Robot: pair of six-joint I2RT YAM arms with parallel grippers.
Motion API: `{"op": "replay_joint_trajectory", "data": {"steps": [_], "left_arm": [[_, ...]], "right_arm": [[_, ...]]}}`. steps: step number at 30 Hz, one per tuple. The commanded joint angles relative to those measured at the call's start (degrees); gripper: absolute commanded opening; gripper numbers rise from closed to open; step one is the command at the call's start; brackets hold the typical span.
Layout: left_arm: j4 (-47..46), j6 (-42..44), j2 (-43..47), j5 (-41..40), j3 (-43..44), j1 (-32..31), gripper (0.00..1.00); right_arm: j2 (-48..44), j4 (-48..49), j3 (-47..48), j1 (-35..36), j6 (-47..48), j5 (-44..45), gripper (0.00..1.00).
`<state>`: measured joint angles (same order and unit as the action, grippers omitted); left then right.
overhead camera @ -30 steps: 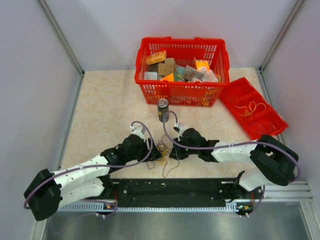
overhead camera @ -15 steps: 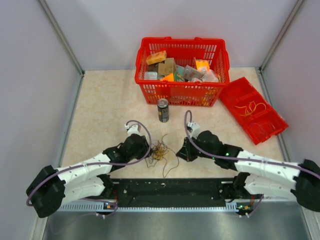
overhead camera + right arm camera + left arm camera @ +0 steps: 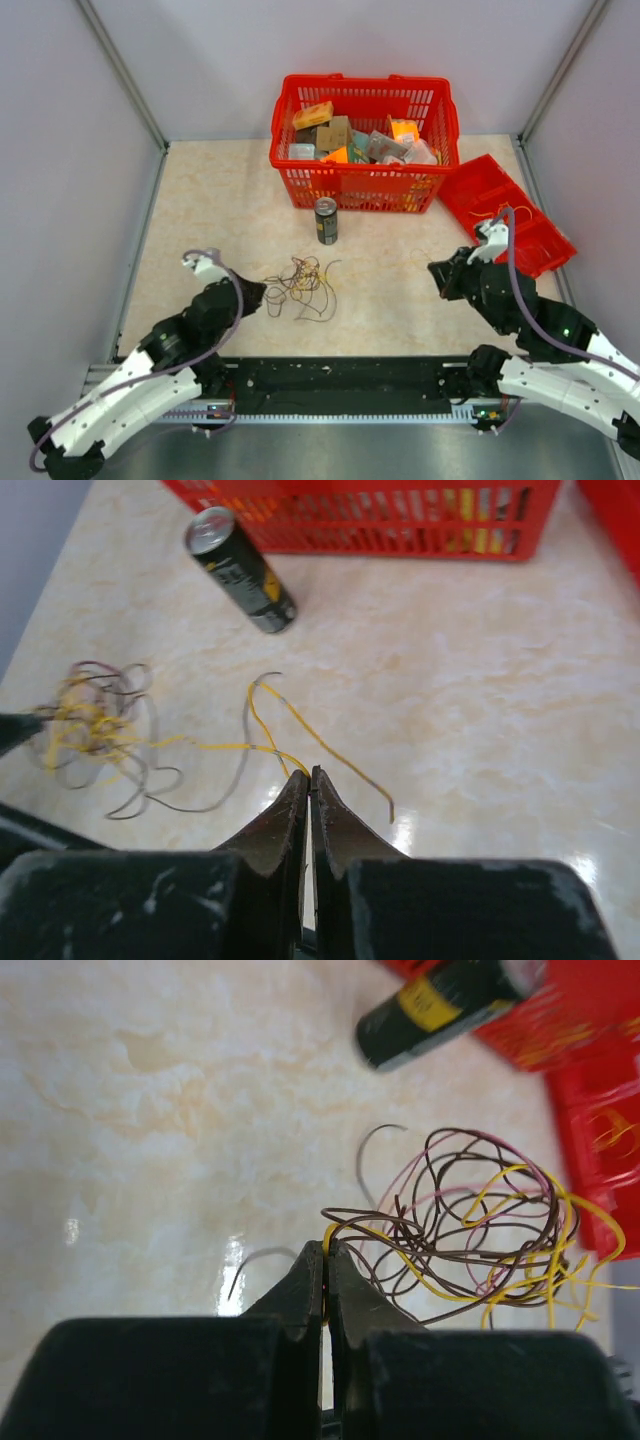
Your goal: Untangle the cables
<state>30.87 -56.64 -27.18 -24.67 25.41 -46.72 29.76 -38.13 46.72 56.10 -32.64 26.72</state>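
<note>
The left gripper (image 3: 325,1252) is pinched together on the edge of the cables (image 3: 470,1220), with a yellow wire and some dark ones caught at its tips. The right gripper (image 3: 308,776) is also pressed together, holding the end of a single yellow strand (image 3: 225,746). Taking the drink can (image 3: 326,220) as the mark, the cables lie just on the near side of the can and a little to its left. The left gripper is at their left edge, and the right gripper is well off to the can's near right. The strand runs nearly straight from the cables across to the right gripper, passing on the near side of the can. I judge that the coming pull lies along that left-to-right line, with the left arm anchoring the cables.
</note>
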Motion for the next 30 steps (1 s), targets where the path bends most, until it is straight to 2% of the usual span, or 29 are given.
{"op": "replay_joint_trajectory", "data": {"steps": [1, 6, 10, 13, 23, 26, 30], "left_arm": [[17.89, -2.77, 13.00, -11.79, 7.88, 0.31, 0.00], [22.29, 2.15, 21.63, -16.20, 16.93, 0.23, 0.00], [28.27, 1.53, 21.47, -18.48, 23.71, 0.31, 0.00], [29.33, 3.64, 21.47, -18.58, 27.05, 0.31, 0.00], [33.37, 11.38, 21.21, -23.76, 41.38, -0.30, 0.00], [33.55, 11.20, 20.41, -22.36, 42.18, -0.65, 0.00], [31.18, 10.94, 19.01, -19.38, 37.54, -0.92, 0.00]], "right_arm": [[-2.16, -12.65, 2.24, 0.24, -5.92, 19.40, 0.00], [-2.43, -16.61, 1.27, -0.81, -10.06, 23.90, 0.00], [0.82, -23.82, 4.34, -4.93, -16.48, 26.98, 0.00], [1.09, -23.92, 4.61, -7.14, -17.36, 25.40, 0.00], [1.27, -24.45, 3.99, -7.93, -18.07, 25.66, 0.00], [0.74, -24.36, 4.34, -7.84, -18.33, 25.66, 0.00], [-3.38, -20.51, 5.31, -7.93, -15.19, 22.69, 0.00]]}}
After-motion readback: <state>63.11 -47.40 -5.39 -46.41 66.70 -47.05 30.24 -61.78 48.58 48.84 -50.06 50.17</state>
